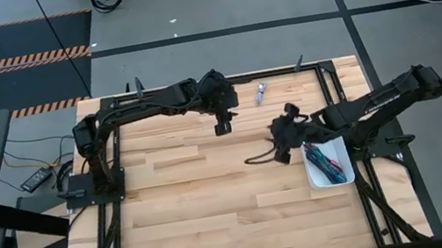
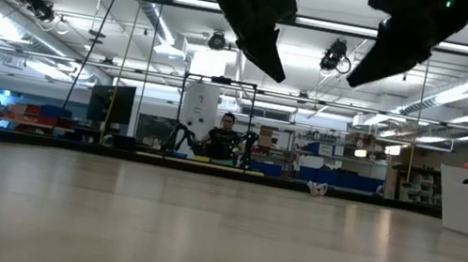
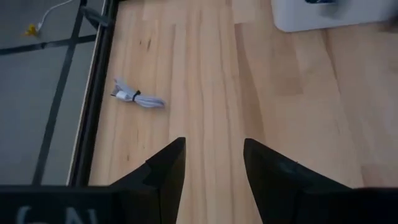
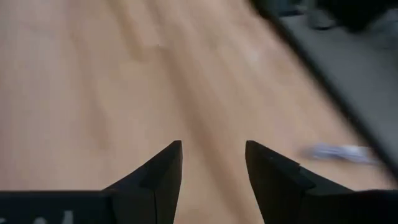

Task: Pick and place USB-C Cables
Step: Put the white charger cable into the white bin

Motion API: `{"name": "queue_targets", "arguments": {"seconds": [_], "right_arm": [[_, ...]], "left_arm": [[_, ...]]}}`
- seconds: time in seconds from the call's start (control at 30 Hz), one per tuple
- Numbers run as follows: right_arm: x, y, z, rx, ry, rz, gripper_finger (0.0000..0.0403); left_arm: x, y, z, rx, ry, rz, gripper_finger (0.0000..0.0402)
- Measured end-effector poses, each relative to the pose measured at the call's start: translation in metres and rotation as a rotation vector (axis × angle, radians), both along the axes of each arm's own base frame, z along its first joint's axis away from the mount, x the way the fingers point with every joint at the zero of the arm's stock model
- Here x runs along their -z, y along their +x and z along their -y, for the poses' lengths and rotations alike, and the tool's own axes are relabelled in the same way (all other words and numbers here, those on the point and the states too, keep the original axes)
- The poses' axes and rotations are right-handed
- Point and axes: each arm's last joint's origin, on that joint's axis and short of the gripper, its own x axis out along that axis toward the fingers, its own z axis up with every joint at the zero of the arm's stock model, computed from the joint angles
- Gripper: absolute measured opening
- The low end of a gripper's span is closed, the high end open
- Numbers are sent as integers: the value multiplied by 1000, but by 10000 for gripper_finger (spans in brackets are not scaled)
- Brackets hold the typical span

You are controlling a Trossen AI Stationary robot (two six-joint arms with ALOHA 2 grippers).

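Observation:
A silvery lilac cable bundle (image 1: 261, 93) lies flat on the wood near the table's far edge; it also shows in the left wrist view (image 3: 138, 97) and the right wrist view (image 4: 339, 151). Several coloured cables (image 1: 325, 162), teal and maroon among them, lie in the white tray (image 1: 344, 177) at the table's right. My left gripper (image 1: 222, 128) (image 3: 214, 146) hovers open above the table, left of and nearer than the lilac cable. My right gripper (image 1: 282, 152) (image 4: 213, 149) is open and empty, just left of the tray.
A thin dark curved line (image 1: 258, 158) shows on the wood left of my right gripper; whether it is a cable or a shadow, I cannot tell. A black frame rail (image 3: 93, 93) borders the table just beyond the lilac cable. Bare wood spreads across the near half.

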Motion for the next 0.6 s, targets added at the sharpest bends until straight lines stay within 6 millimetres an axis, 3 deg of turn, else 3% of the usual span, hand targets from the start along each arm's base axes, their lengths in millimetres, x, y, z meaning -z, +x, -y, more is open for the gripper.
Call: {"name": "queue_targets", "arguments": {"seconds": [0.13, 0.33, 0.47, 0.6], "right_arm": [[6, -4, 20, 18, -77, -132, 183], [7, 3, 47, -66, -45, -157, 183], [21, 11, 74, -63, -24, -226, 183], [43, 21, 102, -25, 63, -314, 183]], "left_arm": [[0, -4, -11, -81, 64, -28, 171], [8, -25, -42, -254, 57, -155, 171], [9, -37, -63, -321, 17, -164, 171], [13, -38, -74, -241, -56, -64, 171]]}}
